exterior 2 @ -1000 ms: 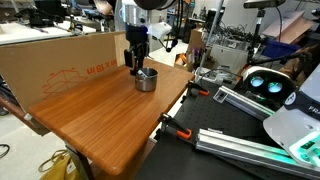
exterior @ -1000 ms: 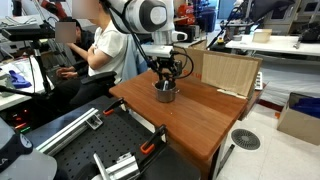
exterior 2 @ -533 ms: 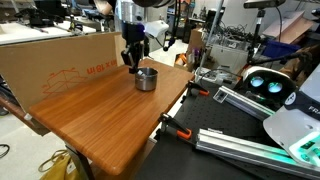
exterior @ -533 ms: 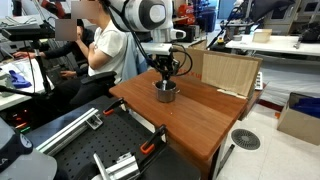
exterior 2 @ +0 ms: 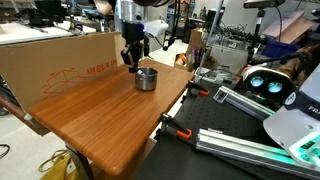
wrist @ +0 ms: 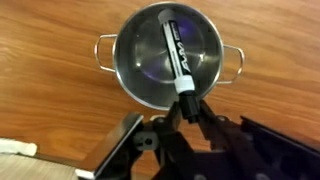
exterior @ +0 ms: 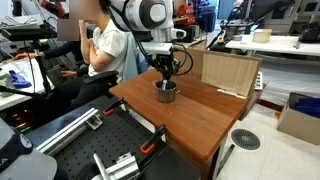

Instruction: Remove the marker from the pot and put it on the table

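Gripper (wrist: 189, 108) clamps marker (wrist: 173, 50) end above pot (wrist: 135, 62) rim; table (exterior 2: 100, 115) broad, bare alongside.

Bright, even indoor light; wrist view was soft and blurry, glare spots inside pot (wrist: 135, 60); exterior views grainy.

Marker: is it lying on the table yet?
No, in the wrist view the marker lies across the inside of the pot, its lower end at the rim.

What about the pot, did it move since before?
No. The pot sits at the same spot on the table, just as close to the cardboard wall behind it.
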Available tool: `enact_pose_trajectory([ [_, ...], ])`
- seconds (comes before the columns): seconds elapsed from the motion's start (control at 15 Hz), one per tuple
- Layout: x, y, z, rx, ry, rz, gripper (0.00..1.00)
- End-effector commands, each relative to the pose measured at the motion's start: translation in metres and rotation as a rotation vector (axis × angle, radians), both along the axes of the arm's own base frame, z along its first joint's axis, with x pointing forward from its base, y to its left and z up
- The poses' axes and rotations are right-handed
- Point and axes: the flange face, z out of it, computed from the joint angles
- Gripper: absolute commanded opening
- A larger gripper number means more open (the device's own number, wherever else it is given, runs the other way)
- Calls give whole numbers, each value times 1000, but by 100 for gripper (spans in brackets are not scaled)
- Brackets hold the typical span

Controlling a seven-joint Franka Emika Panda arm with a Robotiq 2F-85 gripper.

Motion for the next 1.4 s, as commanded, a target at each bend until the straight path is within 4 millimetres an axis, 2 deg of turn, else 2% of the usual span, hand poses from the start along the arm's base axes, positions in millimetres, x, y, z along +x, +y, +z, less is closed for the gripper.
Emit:
enact_pose_trajectory([
  [0.0,2,-6,12,-11,2,-3,6],
  [0.53,1,-25,58,-20,-56,-29,6],
  [0.87,-12,-62,100,-26,-122,-103,6],
  [1.2,-32,-103,155,-41,-210,-185,6],
  [1.33,-42,-115,167,-37,-223,-210,6],
])
